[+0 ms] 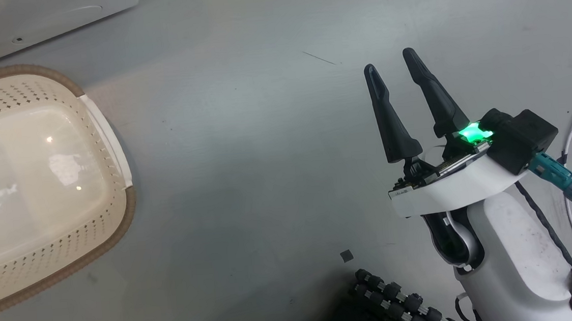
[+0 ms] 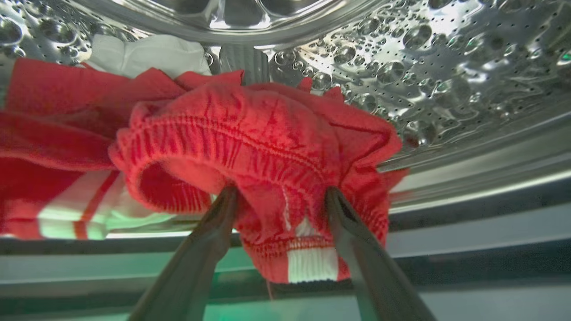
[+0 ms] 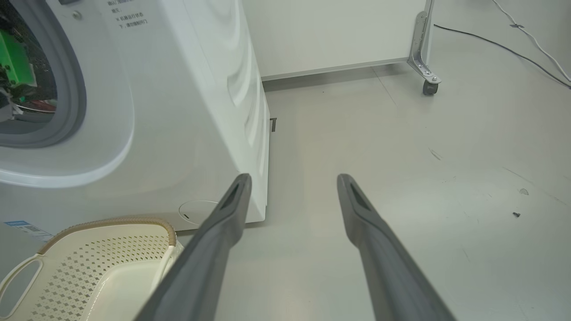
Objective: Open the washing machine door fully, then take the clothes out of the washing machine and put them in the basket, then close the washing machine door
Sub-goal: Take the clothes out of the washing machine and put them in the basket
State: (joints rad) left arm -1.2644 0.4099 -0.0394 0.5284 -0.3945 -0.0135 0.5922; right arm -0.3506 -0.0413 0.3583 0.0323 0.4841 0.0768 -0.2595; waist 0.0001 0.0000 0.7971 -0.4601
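- Your left gripper (image 2: 280, 196), jaws spread wide, straddles a fold of the red clothes (image 2: 267, 133) lying inside the washing machine (image 2: 446, 53).
- Your right gripper (image 1: 389, 61) hangs parted above the floor (image 1: 263, 131), well right of the basket (image 1: 128, 203).

**Occluded and cropped items**
Head view: basket (image 1: 130, 208) cropped at 9 o'clock, washer (image 1: 25, 23) at 11 o'clock. Left wrist view: clothes (image 2: 267, 142) cropped at 9 o'clock; left fingertips (image 2: 221, 214) sunk in folds, contact indeterminate; their bases blurred at 6 o'clock. Right wrist view: washer text (image 3: 129, 15) at 11 o'clock and sticker (image 3: 22, 226) at 8 o'clock illegible.
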